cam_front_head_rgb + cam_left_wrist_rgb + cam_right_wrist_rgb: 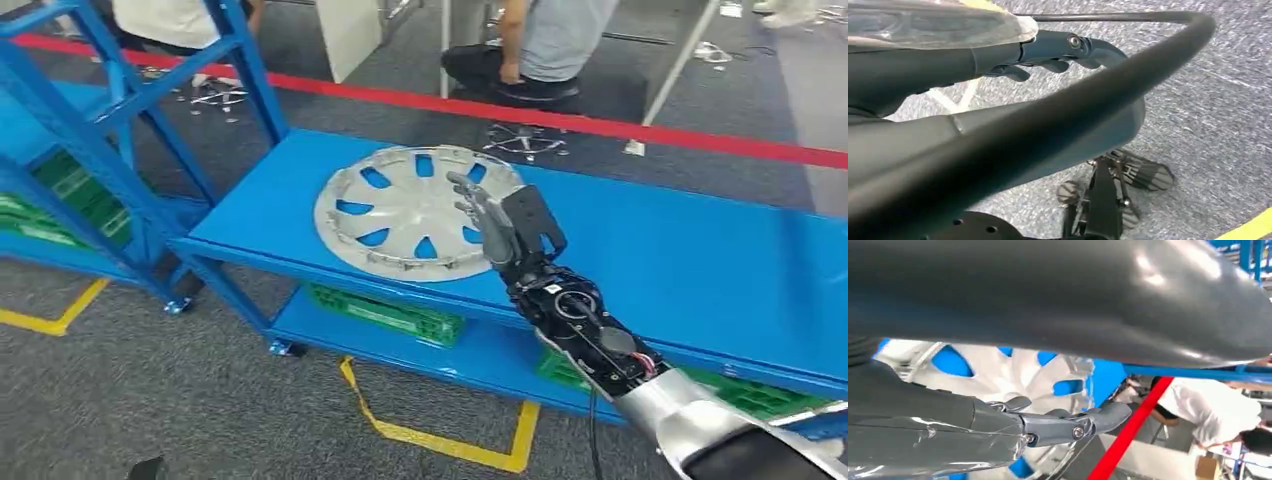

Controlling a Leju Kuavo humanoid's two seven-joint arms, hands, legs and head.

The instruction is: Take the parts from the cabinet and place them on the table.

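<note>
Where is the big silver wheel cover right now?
In the head view, the wheel cover lies flat on the blue table, toward its left end, with the right hand at its right edge.
</note>
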